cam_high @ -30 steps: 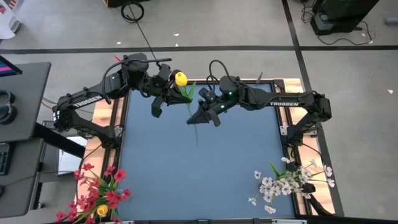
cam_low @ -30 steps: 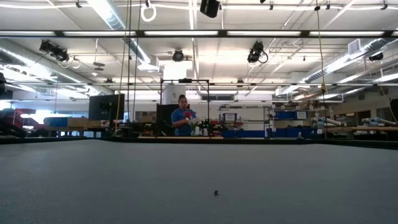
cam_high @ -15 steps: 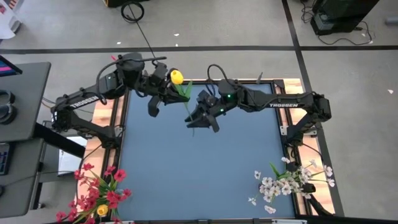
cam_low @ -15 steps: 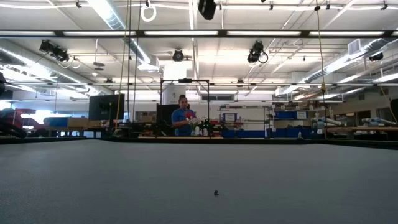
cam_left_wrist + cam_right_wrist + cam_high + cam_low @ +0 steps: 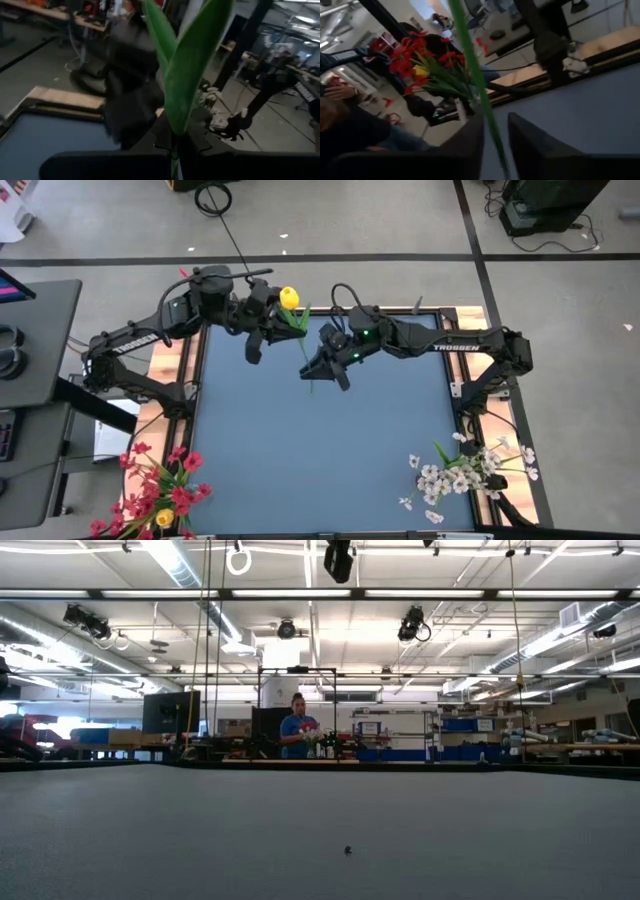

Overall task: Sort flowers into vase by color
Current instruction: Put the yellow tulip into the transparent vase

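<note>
A yellow tulip (image 5: 289, 297) with long green leaves (image 5: 187, 75) is held high over the far part of the blue table (image 5: 300, 470). My left gripper (image 5: 280, 328) is shut on it just below the blossom. The thin green stem (image 5: 480, 85) runs from there toward the near edge and passes between the fingers of my right gripper (image 5: 315, 368). Those fingers stand apart on either side of the stem. Whether they touch it, I cannot tell. The low view shows none of these things. My left gripper pinches the tulip between its two fingers at the base of the leaves (image 5: 175, 142). The fingers come level from the table's left and lie across the stem. The tulip is clear of the table, blossom toward the far edge and stem end toward the near edge.
A bunch of red flowers (image 5: 160, 490) with a yellow tulip in it stands off the table's near left corner, also in the right wrist view (image 5: 427, 65). White flowers (image 5: 465, 470) stand at the near right corner. A person (image 5: 297, 730) is far behind the table.
The tulip has slid a little toward the table's far edge. Its blossom sits farther back, and less of the stem end reaches out past my right gripper on the near side. My left gripper has moved a little toward the far edge with it, and my right gripper has turned slightly.
</note>
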